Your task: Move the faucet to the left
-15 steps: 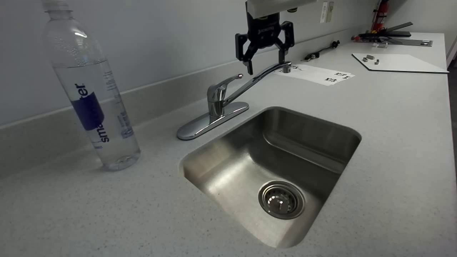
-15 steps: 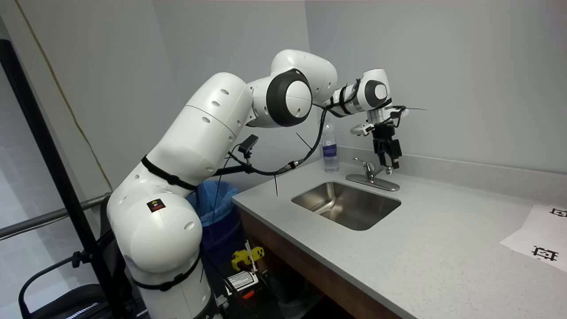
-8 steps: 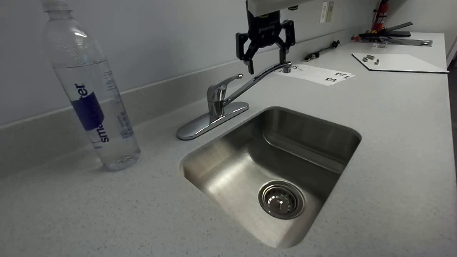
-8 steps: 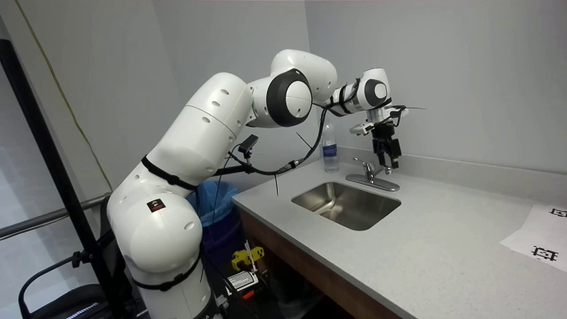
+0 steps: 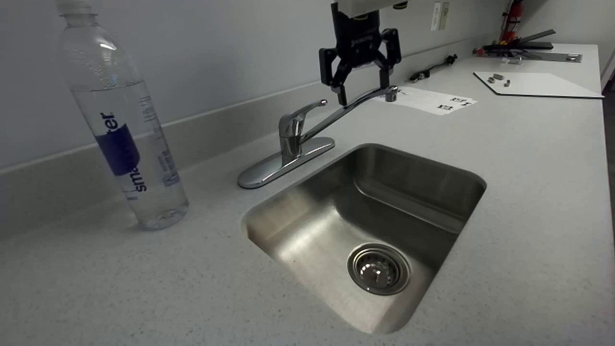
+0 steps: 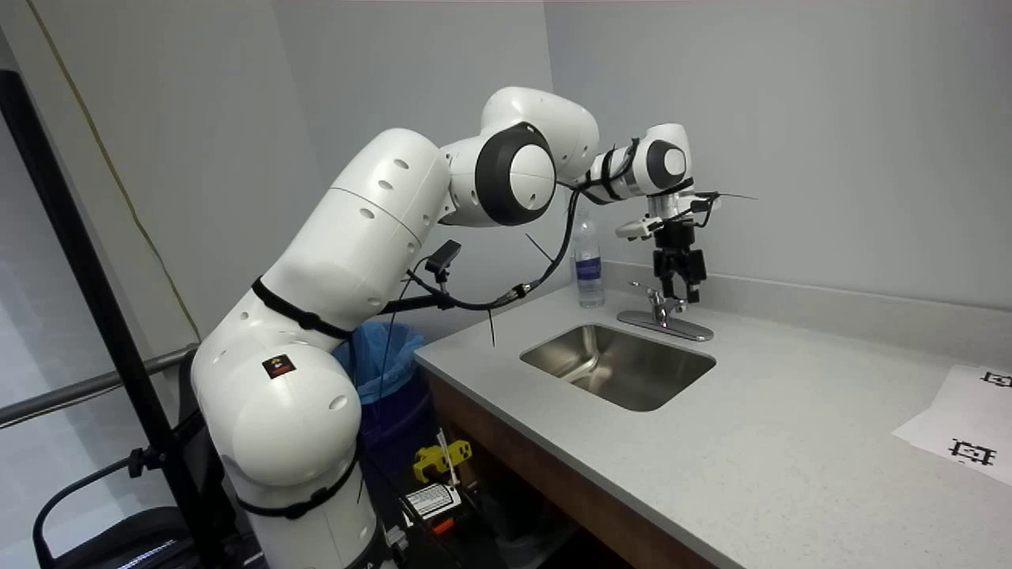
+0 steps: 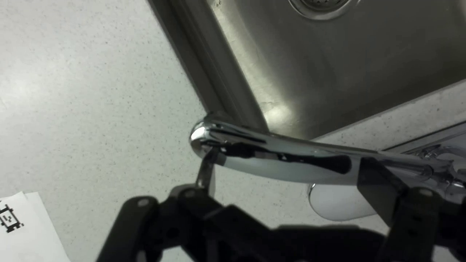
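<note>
Faucet [image 5: 290, 132], in shiny chrome, is set on the pale speckled surface [image 5: 192, 288] between the sink basin [image 5: 307, 245] and the backsplash [image 5: 216, 134]. Its elongated flat base plate [image 5: 262, 173] is aligned with the basin's edge, and the short handle [image 5: 307, 109] is tilted up at its top. The slim spout [image 7: 284, 156] is turned to one side, away from the middle of the basin; in the wrist view its outer end is shown over the surface, just outside the basin's rim. The gripper [image 5: 363, 93] is pointed downward at the spout, with its two fingers [image 7: 206, 174] spread well apart along the spout's length: one is placed near the outer end, the other nearer the base plate. Both are seen to overlap the spout in the wrist view, on its backsplash side, though whether the metal is touched by them cannot be told for certain. The gripper is carried by the white arm [image 6: 356, 229], seen at length in an exterior view. In both exterior views a clear, part-filled bottle [image 5: 127, 144] with a blue label is stood near the base plate. Sheets of paper [image 6: 941, 419] printed with black markers are laid farther along the surface, and beyond them, in an exterior view, a white board [image 5: 528, 86] is shown with a few small pieces [image 5: 498, 77] resting on it.
</note>
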Motion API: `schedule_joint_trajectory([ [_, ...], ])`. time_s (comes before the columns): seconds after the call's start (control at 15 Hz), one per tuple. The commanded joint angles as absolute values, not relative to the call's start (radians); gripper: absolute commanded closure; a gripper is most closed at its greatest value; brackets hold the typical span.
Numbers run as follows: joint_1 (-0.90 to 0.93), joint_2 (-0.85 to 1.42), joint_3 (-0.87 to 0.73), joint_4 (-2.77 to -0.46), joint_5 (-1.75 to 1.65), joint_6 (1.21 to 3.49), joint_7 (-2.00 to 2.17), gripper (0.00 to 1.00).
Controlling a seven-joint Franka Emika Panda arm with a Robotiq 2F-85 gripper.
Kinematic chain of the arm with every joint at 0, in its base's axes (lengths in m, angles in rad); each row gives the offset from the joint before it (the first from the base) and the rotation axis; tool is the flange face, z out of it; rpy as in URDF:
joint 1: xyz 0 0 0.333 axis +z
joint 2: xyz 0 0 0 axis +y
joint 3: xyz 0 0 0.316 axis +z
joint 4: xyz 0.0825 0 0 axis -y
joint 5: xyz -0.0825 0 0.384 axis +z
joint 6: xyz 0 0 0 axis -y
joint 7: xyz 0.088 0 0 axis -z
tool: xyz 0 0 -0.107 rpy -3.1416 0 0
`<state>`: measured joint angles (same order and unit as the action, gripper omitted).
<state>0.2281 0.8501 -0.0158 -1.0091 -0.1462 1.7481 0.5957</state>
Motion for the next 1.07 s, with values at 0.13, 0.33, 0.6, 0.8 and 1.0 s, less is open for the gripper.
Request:
schedule_joint_trajectory([
  [0.13, 0.219, 0.817, 0.046, -1.026, -0.088, 1.66, 0.531, 0.0],
  [0.33, 0.216, 0.824, 0.069, -1.007, -0.076, 1.64, 0.5, 0.0],
  [0.6, 0.219, 0.804, 0.1, -1.026, -0.067, 1.632, 0.478, 0.0],
  [0.8, 0.22, 0.794, 0.129, -1.039, -0.06, 1.607, 0.449, 0.0],
  [1.0, 0.224, 0.788, 0.162, -1.044, -0.054, 1.586, 0.43, 0.0],
])
